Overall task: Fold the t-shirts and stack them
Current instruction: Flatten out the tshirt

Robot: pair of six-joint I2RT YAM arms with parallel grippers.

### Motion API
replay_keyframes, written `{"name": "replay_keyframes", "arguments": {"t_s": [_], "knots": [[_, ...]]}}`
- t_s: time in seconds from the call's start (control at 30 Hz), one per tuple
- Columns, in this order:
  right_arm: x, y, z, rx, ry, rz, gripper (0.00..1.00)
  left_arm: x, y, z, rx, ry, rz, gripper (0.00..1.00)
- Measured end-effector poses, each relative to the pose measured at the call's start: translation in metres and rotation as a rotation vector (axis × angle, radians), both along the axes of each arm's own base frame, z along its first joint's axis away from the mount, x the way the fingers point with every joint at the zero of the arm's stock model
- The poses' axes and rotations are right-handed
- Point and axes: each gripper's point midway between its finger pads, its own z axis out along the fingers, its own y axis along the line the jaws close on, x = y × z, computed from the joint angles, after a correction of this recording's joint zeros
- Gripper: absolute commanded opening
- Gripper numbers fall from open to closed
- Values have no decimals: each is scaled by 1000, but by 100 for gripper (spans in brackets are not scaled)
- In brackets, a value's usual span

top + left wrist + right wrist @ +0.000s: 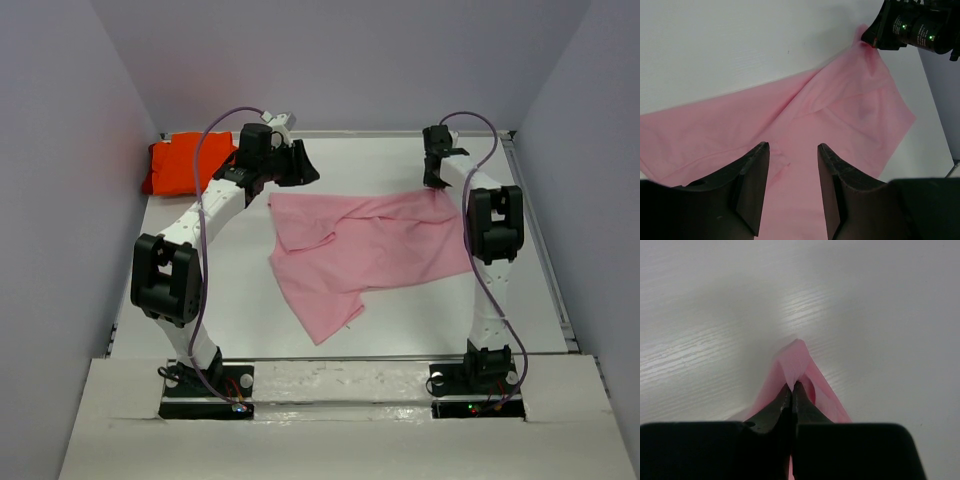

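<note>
Where the fingers of the right gripper press together, they pinch a peaked far-right corner of the plain light pink cloth t-shirt. Fingers of the left gripper are parted, gripping nothing, over its far-left edge. The shirt lies rumpled on the white table. A bright orange cloth t-shirt sits folded, well beyond its left side.

No writing, label, brand, number or sign can be read in any view. The pink t-shirt and the orange t-shirt both show plain cloth with no print.
</note>
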Motion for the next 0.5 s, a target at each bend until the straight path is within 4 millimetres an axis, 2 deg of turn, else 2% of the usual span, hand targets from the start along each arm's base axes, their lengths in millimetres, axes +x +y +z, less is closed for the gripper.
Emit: {"name": "replay_keyframes", "arguments": {"t_s": [0.1, 0.2, 0.37, 0.5], "knots": [[-1, -3, 8, 27, -26, -4, 0, -1, -1, 1, -6, 2, -8, 52], [2, -3, 35, 79, -81, 2, 0, -2, -3, 2, -13, 1, -14, 52], [12, 4, 96, 171, -222, 46, 0, -2, -4, 3, -22, -2, -22, 52], [18, 15, 122, 240, -286, 94, 0, -2, -5, 4, -25, -2, -26, 52]]}}
